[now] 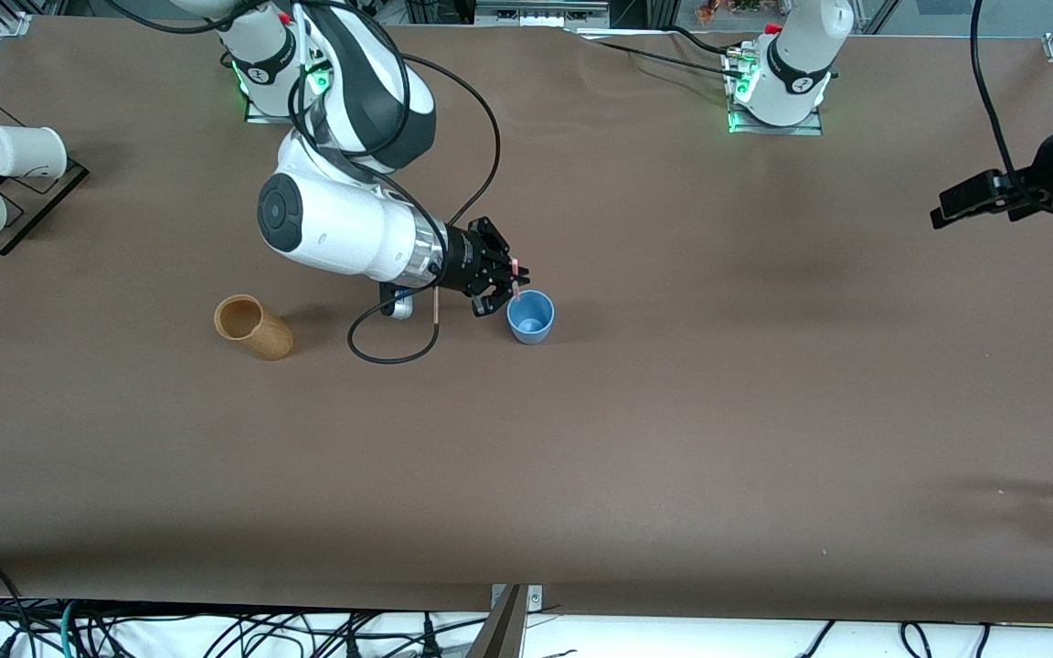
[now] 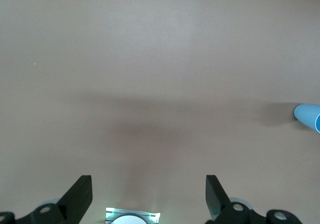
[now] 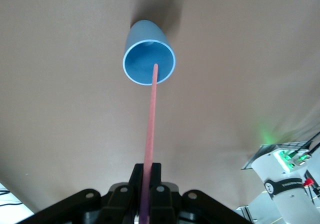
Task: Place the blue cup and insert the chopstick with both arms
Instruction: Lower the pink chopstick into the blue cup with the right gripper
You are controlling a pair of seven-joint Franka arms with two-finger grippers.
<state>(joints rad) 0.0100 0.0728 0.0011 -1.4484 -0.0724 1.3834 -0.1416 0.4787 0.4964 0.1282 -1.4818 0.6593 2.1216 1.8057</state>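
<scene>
Right gripper [image 1: 515, 279] clamped tight on chopstick [image 3: 150, 129], tip held over blue cup [image 1: 531, 316] mouth — tan cup [image 1: 253, 326] at cup's nine o'clock, left gripper [image 2: 149, 196] spread wide, nothing held — parked aside.

One blue cup [image 1: 531, 316], one tan cup [image 1: 253, 326] and two white cups [image 1: 24, 151] (upper left of the frame). One chopstick [image 3: 150, 129]. Two arms [image 1: 344, 219] with two grippers [image 1: 501, 279].

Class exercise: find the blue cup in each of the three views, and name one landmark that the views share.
Front view: blue cup upright mid-table, under the right gripper.
Left wrist view: only its side at the frame's edge.
Right wrist view: its open mouth, chopstick pointing into it.
Shared landmark: the brown table.
</scene>
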